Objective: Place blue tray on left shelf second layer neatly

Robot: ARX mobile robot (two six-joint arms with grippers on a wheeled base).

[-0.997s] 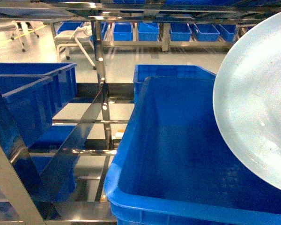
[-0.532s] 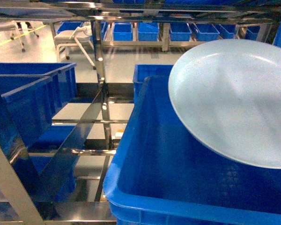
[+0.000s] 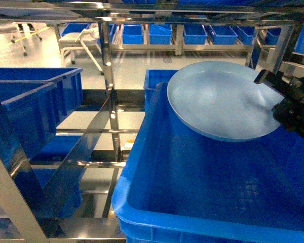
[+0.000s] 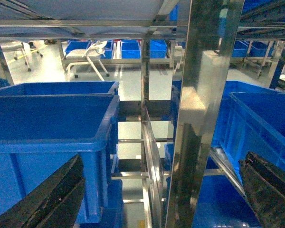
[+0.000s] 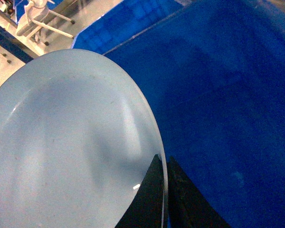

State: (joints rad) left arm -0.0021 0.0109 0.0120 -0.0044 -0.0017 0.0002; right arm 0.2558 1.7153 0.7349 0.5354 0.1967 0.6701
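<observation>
The blue tray (image 3: 220,98) is being held by the right gripper (image 5: 164,197) at its rim, the two fingers being pinched tight on either side of the edge, as shown in the right wrist view. In the head view the tray is being kept nearly level, tilted slightly, above the far end of a large blue crate (image 3: 157,202) that is sitting in the centre-right foreground. Whether the tray is touching the crate's rim cannot be told. The right arm (image 3: 294,109) is being seen at the right edge, beside the tray. In the left wrist view the left gripper (image 4: 156,199) is being held wide open and empty, its dark fingers (image 4: 47,202) showing at both lower corners, with a steel post (image 4: 199,118) standing between them and another crate (image 4: 47,118) to the left.
</observation>
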